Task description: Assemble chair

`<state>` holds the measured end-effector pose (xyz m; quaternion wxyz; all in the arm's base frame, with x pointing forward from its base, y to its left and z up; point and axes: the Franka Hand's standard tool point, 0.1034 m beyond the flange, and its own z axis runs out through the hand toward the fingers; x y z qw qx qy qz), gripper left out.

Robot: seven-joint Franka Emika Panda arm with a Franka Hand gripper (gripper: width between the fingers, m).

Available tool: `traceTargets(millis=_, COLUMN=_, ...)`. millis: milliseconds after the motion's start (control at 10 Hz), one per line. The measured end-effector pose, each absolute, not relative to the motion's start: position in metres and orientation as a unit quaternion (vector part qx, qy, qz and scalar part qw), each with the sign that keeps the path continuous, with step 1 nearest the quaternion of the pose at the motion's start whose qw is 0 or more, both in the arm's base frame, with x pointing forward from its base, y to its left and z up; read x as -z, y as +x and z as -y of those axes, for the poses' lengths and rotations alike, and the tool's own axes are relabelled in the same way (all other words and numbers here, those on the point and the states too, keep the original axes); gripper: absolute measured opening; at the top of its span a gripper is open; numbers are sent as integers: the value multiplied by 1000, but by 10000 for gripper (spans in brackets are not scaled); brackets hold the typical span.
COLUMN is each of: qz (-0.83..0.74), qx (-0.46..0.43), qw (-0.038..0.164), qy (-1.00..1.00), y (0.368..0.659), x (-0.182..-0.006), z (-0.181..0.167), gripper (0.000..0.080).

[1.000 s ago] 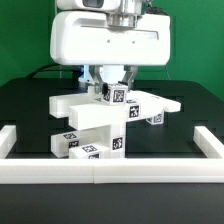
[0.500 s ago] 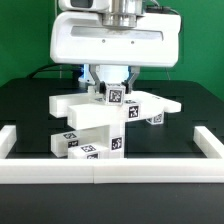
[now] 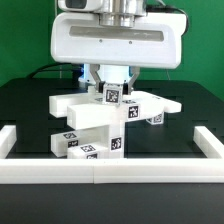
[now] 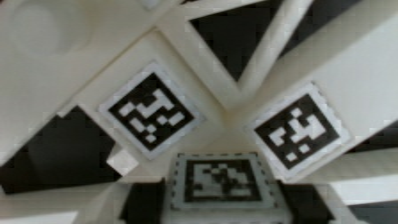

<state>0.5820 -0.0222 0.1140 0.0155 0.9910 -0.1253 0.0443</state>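
The end effector (image 3: 111, 88) grips a small tagged block (image 3: 112, 96) atop the chair (image 3: 100, 122); it has turned slightly, maybe screwing in.

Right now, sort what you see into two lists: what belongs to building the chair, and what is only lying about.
Belongs to the job:
- stacked white chair parts
- small tagged white piece at the pincer
- small tagged block at the exterior view's right of the stack

Only lying about:
- long white border rail
- black table
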Motion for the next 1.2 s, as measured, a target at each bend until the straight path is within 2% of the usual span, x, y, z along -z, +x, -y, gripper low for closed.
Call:
traceTargets(millis=400, qz=240, qx=-45, qw=6, qy=970, y=582, x=-114, z=20, gripper=290)
traceTargets(millis=800, qz=406, qx=-43, qw=-15, qy=913, y=582, x=-114, z=14, gripper=290)
traceTargets(millis=1000, qz=409, qx=-42, qw=-16, qy=912, y=582, x=-114, z=14, gripper=290)
traceTargets(millis=1100, qz=394, qx=-43, qw=-14, qy=918, y=583, x=-114, z=14, gripper=468)
traceTargets(millis=1200, qz=370, qx=-44, qw=-13, qy=928, y=583, x=-114, z=13, gripper=586)
